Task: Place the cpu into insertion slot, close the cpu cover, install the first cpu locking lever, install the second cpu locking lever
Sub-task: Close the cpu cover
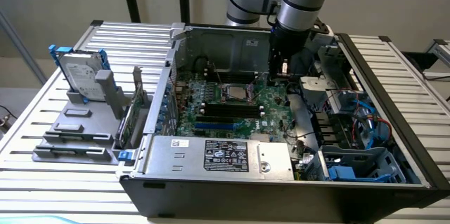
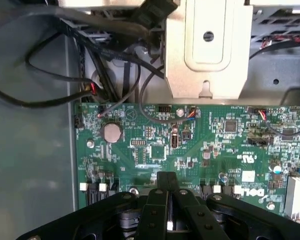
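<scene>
- cpu [image 1: 236,91]: a small flat square chip with a pale silver-tan face. It appears to lie inside the insertion slot [image 1: 225,98], the square dark socket with a silver metal rim on the green circuit board [image 1: 271,113]. I cannot tell whether it sits fully flat.
- cpu cover, the thin silvery square frame: I cannot tell it apart from the insertion slot's rim, so whether it is down is unclear. The 2 locking levers are too small to make out.
- Black gripper [image 1: 283,76]: it hangs just above the board, near the insertion slot on the exterior view's right of it. In the wrist view its 2 fingers [image 2: 156,210] are pressed together with nothing between them.
- Risk, as I judge it: closed fingertips offer only a narrow edge, so a push on a thin lever could slip off and scrape the small parts beside the insertion slot.
- Risk: if the chip is tilted in the insertion slot, pressure on the cover could bend the contacts beneath.
- Risk: loose black cables [image 2: 40,102] on the gripper's side of the insertion slot could snag the arm.
</scene>
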Controlling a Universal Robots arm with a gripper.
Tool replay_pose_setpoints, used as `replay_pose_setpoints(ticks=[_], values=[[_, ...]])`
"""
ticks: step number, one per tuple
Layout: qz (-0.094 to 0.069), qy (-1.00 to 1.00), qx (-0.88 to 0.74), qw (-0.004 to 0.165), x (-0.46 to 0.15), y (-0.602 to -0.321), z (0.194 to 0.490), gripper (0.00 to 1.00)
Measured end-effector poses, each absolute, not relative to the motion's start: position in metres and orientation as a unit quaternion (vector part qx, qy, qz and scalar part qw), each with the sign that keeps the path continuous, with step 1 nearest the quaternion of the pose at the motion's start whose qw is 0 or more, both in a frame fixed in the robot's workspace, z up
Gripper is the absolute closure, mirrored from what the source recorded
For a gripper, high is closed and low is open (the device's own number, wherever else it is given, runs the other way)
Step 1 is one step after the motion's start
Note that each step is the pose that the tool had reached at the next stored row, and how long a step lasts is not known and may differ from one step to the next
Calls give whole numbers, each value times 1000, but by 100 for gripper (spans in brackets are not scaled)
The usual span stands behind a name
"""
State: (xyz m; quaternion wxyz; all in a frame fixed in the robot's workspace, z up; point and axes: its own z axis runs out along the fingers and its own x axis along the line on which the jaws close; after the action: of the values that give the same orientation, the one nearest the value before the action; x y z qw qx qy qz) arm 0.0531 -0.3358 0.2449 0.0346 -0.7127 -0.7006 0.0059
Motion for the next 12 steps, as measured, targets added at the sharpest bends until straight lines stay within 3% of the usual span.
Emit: replay_pose_setpoints(ticks=[12], values=[[24, -700, -712, 53, 28, -336, 245, 89]])
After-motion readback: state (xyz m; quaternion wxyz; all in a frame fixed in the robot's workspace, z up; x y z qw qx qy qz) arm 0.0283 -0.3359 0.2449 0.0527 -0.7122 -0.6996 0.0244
